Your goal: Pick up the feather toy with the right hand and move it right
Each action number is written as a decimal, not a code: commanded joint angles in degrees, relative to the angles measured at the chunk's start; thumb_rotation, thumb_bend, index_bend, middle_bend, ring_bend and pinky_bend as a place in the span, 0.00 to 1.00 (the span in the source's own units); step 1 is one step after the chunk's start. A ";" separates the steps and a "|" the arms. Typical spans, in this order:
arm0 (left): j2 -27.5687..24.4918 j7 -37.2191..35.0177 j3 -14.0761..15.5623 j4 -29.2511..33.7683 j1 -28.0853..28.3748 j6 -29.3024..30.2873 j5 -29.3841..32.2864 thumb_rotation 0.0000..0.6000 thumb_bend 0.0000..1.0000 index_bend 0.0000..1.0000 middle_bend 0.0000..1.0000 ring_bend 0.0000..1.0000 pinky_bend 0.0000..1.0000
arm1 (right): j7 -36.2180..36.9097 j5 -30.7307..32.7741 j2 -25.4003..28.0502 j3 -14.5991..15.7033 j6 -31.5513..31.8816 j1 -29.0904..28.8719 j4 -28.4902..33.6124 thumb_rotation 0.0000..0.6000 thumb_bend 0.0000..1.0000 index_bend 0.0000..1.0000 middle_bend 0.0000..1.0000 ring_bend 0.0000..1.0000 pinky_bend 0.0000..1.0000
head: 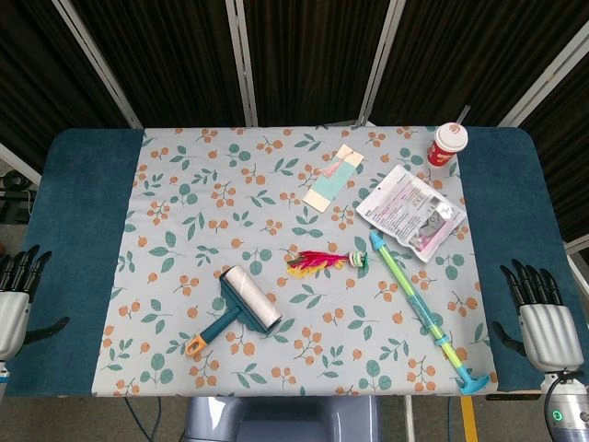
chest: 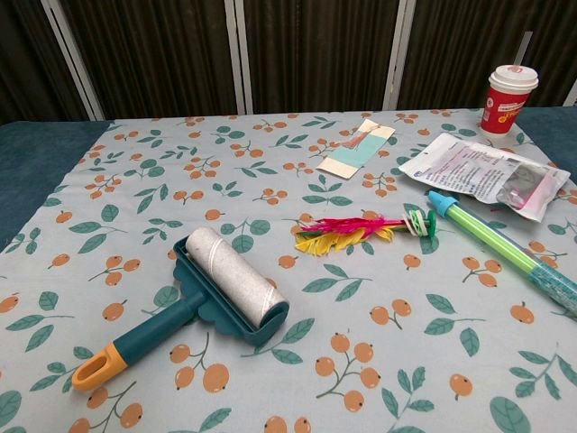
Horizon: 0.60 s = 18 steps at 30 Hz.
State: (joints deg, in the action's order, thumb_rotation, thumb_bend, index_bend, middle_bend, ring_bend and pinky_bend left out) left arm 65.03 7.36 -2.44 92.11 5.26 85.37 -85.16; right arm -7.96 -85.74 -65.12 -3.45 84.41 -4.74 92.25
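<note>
A bench (head: 87, 230) with a dark teal top is covered by a pale cloth (head: 184, 184) printed with orange berries and green leaves. Near the middle of the cloth lies the feather toy (head: 322, 261), a spray of pink and yellow feathers with a small green and white base at its right end. It rests flat, untouched.

Just right of the toy's base, a long green and blue water squirter (head: 419, 308) runs diagonally toward the near right corner. Left and nearer, a teal lint roller (head: 241, 308) with an orange-tipped handle lies apart from the toy. Farther back sit a bookmark with a pink tassel (head: 331, 177), a printed plastic packet (head: 409, 212), and a red paper cup with a white lid (head: 447, 144) at the far right.

The left robot hand (head: 18, 295) hangs at the left edge of the bench, fingers apart, holding nothing. The right robot hand (head: 541, 318) hangs at the right edge, also spread and holding nothing, well apart from the feather toy. Only the head view shows the hands.
</note>
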 commanded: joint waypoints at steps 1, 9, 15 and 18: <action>0.00 0.01 0.00 0.00 0.00 0.00 0.00 0.92 0.13 0.02 0.00 0.00 0.00 | 0.02 0.01 -0.01 0.00 -0.03 -0.01 -0.01 1.00 0.18 0.07 0.00 0.00 0.00; 0.02 0.03 -0.03 0.00 -0.02 0.00 0.07 0.92 0.13 0.02 0.00 0.00 0.00 | -0.02 0.00 0.06 0.01 -0.02 0.01 0.13 1.00 0.18 0.07 0.00 0.00 0.00; -0.03 -0.09 -0.12 -0.02 0.13 -0.33 0.29 0.93 0.13 0.02 0.00 0.00 0.00 | -0.08 0.06 -0.17 -0.15 -0.11 -0.16 0.18 1.00 0.18 0.07 0.00 0.00 0.00; -0.04 -0.06 -0.16 0.02 0.17 -0.41 0.40 0.92 0.13 0.03 0.00 0.00 0.00 | 0.62 -0.70 -0.48 -0.24 0.45 -0.25 0.17 1.00 0.18 0.07 0.00 0.00 0.00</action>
State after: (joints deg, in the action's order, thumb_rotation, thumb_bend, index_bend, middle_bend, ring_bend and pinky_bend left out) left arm 64.99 7.30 -2.60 92.13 5.42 84.96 -84.76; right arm -7.57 -86.17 -65.47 -3.66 84.66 -4.94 92.43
